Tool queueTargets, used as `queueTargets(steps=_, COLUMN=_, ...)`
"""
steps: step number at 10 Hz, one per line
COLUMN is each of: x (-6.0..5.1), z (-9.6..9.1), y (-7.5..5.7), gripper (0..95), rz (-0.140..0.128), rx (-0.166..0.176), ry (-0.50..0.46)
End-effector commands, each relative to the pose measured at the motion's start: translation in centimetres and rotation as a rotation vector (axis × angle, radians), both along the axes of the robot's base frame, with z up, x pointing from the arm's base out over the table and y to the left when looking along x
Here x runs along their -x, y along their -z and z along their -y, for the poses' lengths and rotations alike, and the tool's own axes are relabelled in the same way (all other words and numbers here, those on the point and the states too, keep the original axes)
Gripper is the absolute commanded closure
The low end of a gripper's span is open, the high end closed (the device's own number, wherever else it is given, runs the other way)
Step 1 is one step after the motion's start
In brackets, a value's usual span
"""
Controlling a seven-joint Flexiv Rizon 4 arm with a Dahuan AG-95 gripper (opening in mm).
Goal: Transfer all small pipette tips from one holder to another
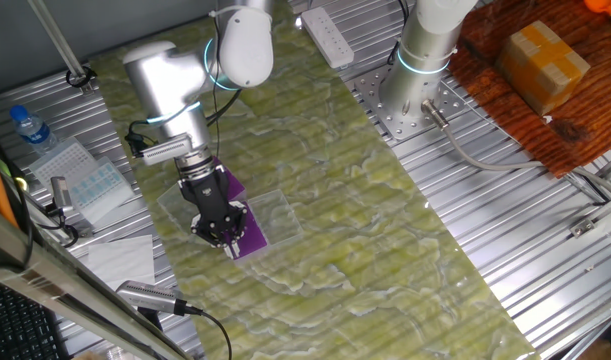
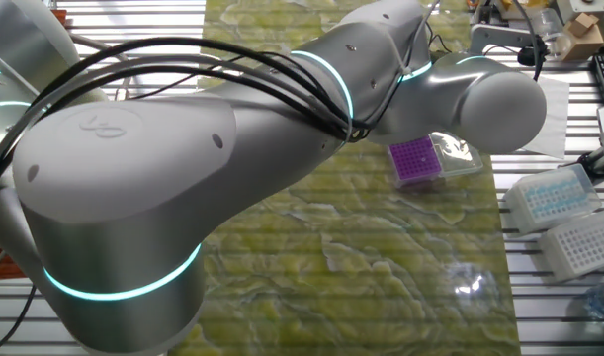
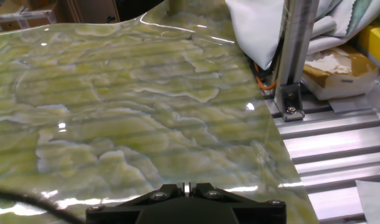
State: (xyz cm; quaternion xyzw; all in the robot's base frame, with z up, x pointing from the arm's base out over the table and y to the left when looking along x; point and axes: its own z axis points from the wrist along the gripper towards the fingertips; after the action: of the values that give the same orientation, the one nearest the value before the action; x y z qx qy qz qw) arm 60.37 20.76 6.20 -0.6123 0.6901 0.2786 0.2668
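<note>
Claw hung low over the near purple plate, fingers closed. Second purple plate lay just behind it, both inside a clear tray on the green mat. Tips on the plate too small to resolve. White racks sat off the mat.

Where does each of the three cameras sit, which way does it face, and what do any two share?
One fixed view: high, looking down at the green mat; shows the arm, with the hand over the purple holder.
The other fixed view: behind the arm's base, its big joints fill the frame; the purple holder shows beyond.
Hand view: on the hand, looking along the mat toward a metal post; the black hand body and closed fingertips show.
Both fixed views share the purple holder.
</note>
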Motion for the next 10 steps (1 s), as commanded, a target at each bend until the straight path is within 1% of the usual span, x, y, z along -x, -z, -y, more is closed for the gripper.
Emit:
queueTargets(steps=1, x=0.02, z=0.04, y=0.09, gripper=95.0, rz=0.006, rx=0.0, ry=-0.004)
queueTargets(steps=3, x=0.06, z=0.08, y=0.12, gripper=95.0, rz=0.007, rx=0.0, ry=-0.006)
queueTargets(steps=9, x=0.11, z=0.15, y=0.21, gripper=95.0, rz=0.035, rx=0.001, ry=-0.032)
queueTargets(steps=10, x=0.11, z=0.15, y=0.21, gripper=95.0, rz=0.035, rx=0.001, ry=-0.032)
